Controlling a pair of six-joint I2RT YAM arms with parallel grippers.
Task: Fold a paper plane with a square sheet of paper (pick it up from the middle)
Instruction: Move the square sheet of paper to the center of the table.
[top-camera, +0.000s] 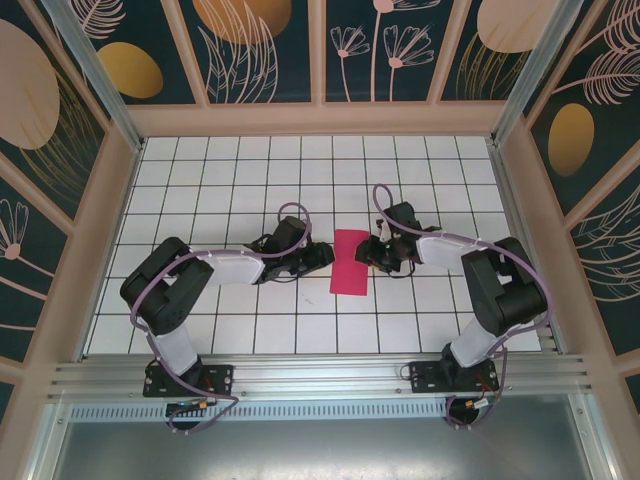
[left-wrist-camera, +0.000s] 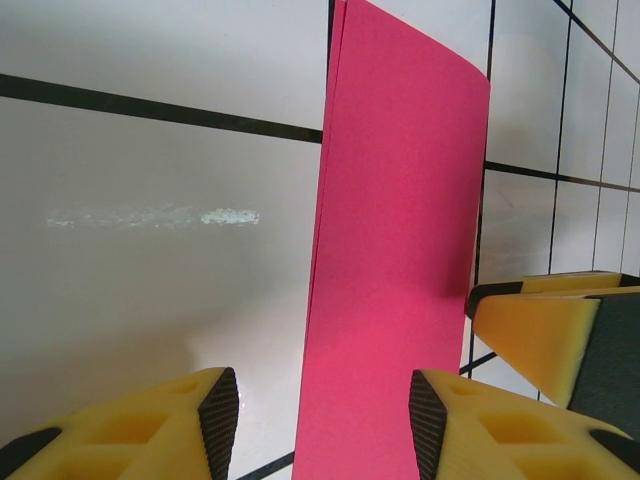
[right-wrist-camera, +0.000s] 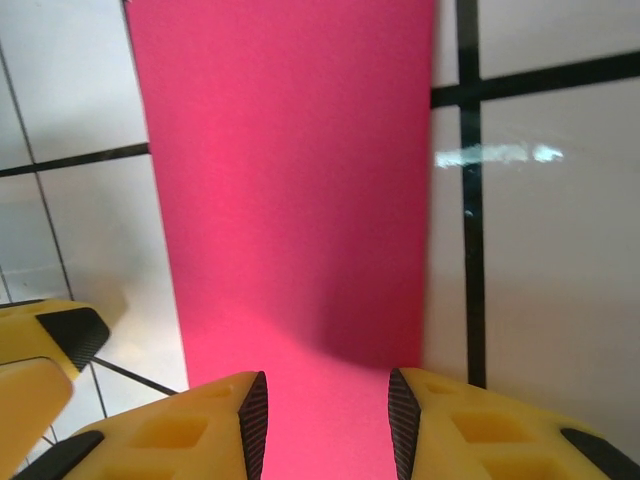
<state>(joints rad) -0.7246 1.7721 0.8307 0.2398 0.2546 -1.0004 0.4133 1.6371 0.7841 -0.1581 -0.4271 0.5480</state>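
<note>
On the left, the left gripper (top-camera: 322, 257) sits low over the white tiled counter (top-camera: 250, 180), pointing at the near long edge of the square sheet of paper (top-camera: 350, 262). From its wrist camera its jaws stand apart, clamped on nothing, with the sheet's left edge running between the pads. In the middle, the magenta sheet lies flat on the counter as a narrow strip. Two layers show along its left edge in the left wrist view, so it looks already folded in half. On the right, the right gripper (top-camera: 375, 252) faces the strip from the opposite side, just beside its far corner. Its jaws are also apart and hold nothing, with the paper beneath them. Whether either gripper's pads touch the sheet I cannot tell.

The step in hand seems to be settling the centre crease. The next move probably calls for reopening the sheet, or pinning one end while the other gripper turns a corner in to the crease, which needs a clean nip on a single layer
</note>
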